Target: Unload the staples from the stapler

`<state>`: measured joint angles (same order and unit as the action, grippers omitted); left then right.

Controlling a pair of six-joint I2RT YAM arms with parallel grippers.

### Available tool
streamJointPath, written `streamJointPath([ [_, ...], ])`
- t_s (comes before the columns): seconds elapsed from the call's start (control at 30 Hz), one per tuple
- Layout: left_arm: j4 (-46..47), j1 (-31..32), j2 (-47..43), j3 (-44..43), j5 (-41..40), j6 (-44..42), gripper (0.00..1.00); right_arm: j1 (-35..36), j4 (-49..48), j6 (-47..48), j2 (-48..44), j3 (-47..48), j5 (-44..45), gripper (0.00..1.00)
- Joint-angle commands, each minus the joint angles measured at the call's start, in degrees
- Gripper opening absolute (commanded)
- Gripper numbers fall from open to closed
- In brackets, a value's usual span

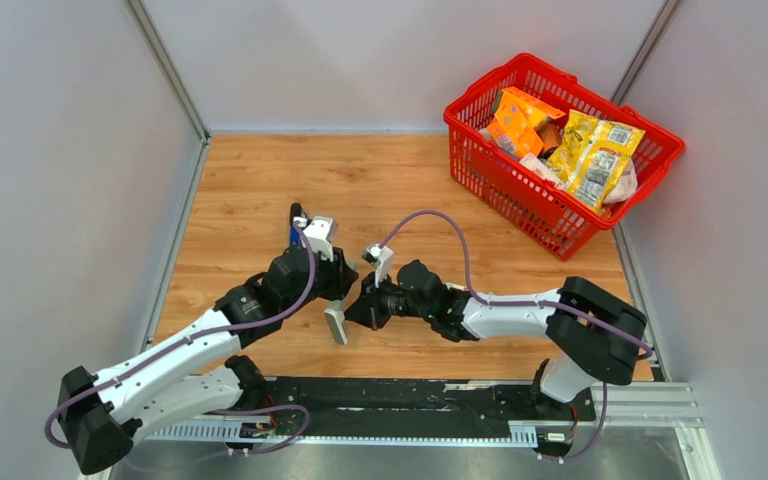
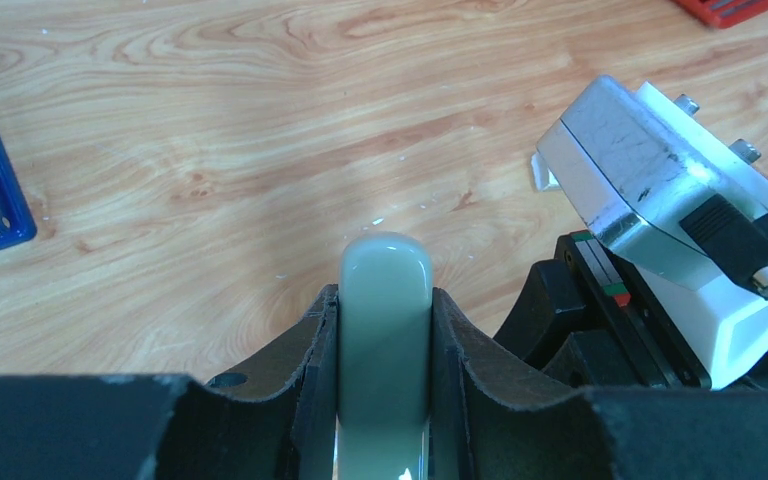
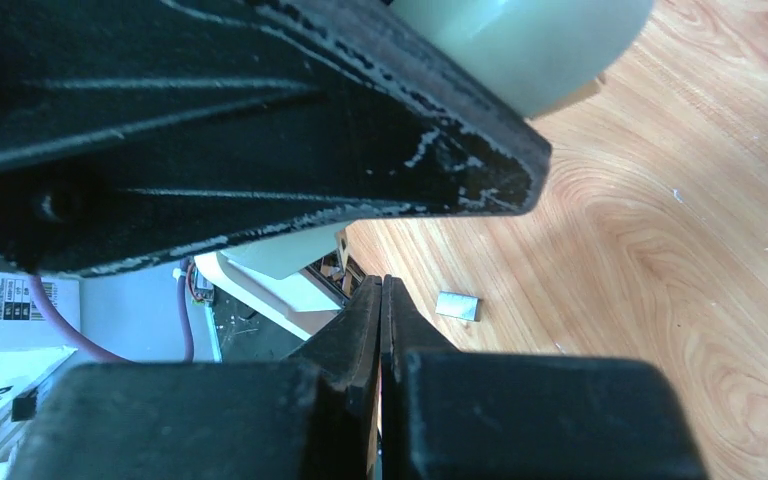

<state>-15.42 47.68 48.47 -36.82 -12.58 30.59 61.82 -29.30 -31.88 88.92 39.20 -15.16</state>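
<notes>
Your left gripper (image 2: 384,312) grasps the stapler (image 2: 385,265). Your right gripper (image 3: 381,300) is clenched on nothing. A likely strip of staples (image 3: 457,306) lies on the table (image 3: 660,250). Hold the stapler steady and probe gently.

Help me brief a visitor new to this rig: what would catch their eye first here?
The red basket heaped with orange and yellow packets at the far right corner of the table stands out first. Next, mid-table, the left end effector clamps a pale green stapler, with the right end effector shut beside it.
</notes>
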Motion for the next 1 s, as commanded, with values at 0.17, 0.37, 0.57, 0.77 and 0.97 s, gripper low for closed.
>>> streamJointPath([
  [0.17, 4.96, -0.40, 3.12, -4.31, -5.35, -1.41, 0.00, 3.04, -12.88, -5.65, 2.74, 0.00, -10.50, 0.00],
  [0.37, 4.96, -0.31, 6.19, -5.37, -5.53, -1.76, 0.00, 3.13, -17.01, -7.32, 3.62, -0.70, -11.30, 0.00],
  [0.57, 4.00, -0.39, 9.45, -7.39, -4.65, -2.46, 0.00, 3.22, -18.51, -7.85, 3.80, -0.53, -11.56, 0.00],
  [0.77, 3.56, -0.31, 8.66, -7.74, -5.09, -2.99, 0.00, 3.22, -17.64, -6.88, 2.57, -1.32, -10.51, 0.00],
  [0.97, 2.50, -0.40, 7.70, -9.15, -2.37, -3.96, 0.00, 3.13, -12.46, -4.16, -0.15, -1.14, -8.31, 0.00],
])
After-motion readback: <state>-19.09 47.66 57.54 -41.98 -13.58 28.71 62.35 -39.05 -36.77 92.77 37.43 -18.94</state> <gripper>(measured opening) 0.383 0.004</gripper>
